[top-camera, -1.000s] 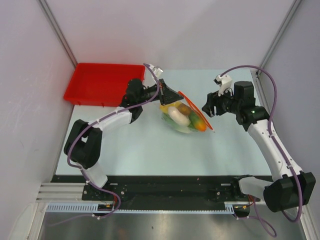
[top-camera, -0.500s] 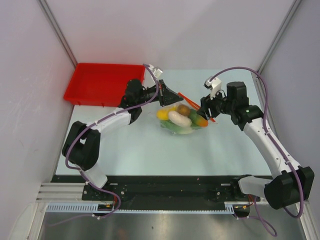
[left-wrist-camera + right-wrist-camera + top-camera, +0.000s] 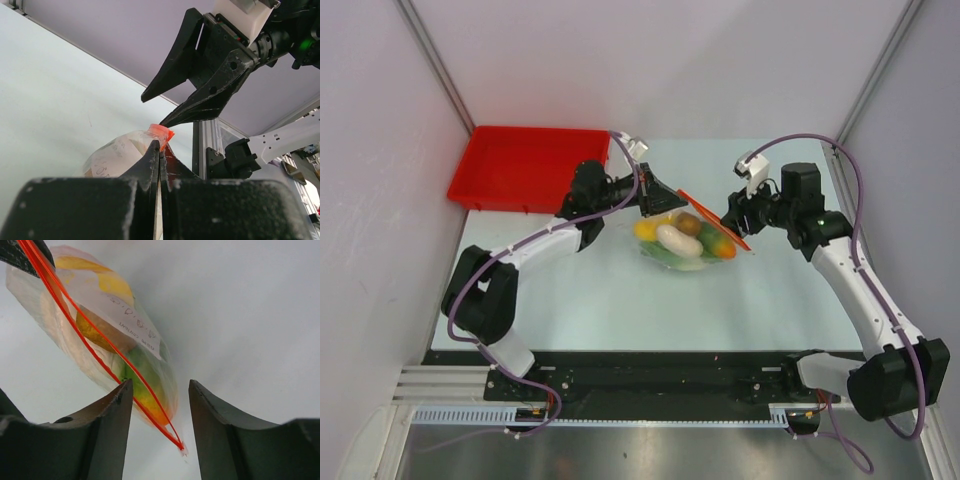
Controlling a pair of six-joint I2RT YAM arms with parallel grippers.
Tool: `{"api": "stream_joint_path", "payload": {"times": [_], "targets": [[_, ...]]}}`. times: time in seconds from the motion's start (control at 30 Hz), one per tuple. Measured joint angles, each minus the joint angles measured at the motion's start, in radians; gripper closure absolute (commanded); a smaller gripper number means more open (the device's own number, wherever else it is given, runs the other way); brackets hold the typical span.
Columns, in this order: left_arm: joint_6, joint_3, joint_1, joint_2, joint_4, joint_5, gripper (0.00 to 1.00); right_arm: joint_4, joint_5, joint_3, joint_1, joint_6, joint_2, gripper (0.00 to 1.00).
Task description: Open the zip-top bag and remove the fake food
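Black fingers of the left gripper [image 3: 160, 148] are pressed together on the far-left corner of the zip-top bag [image 3: 685, 248], at its red zip strip [image 3: 716, 223]. The strip's long axis is laid diagonally, far-left to near-right, with the fake food [image 3: 677, 238] enclosed beneath. The right gripper [image 3: 160, 385] is held apart astride the strip's near end. Since half a second ago, its wrist has been shifted slightly rightward.

Bag [image 3: 60, 335]: thin clear plastic film, glossy, wrinkled. Table [image 3: 620, 300]: smooth, matt, pale. Tray [image 3: 520, 165]: smooth red plastic.
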Motion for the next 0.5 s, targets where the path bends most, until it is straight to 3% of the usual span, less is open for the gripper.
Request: {"api": "stream_joint_path", "payload": {"times": [0.3, 0.4, 0.43, 0.5], "targets": [[0.002, 0.000, -0.010, 0.000, -0.007, 0.000, 1.00, -0.021, -0.047, 0.000, 0.023, -0.058, 0.063, 0.53], [0.002, 0.000, -0.013, 0.000, -0.010, 0.000, 1.00, -0.024, -0.055, 0.000, 0.034, -0.065, 0.098, 0.74], [0.002, 0.000, -0.014, 0.000, -0.011, 0.000, 1.00, -0.024, -0.056, 0.000, 0.036, -0.067, 0.108, 0.91], [0.002, 0.000, -0.015, 0.000, -0.013, -0.001, 1.00, -0.029, -0.055, 0.000, 0.040, -0.059, 0.126, 1.00]]}}
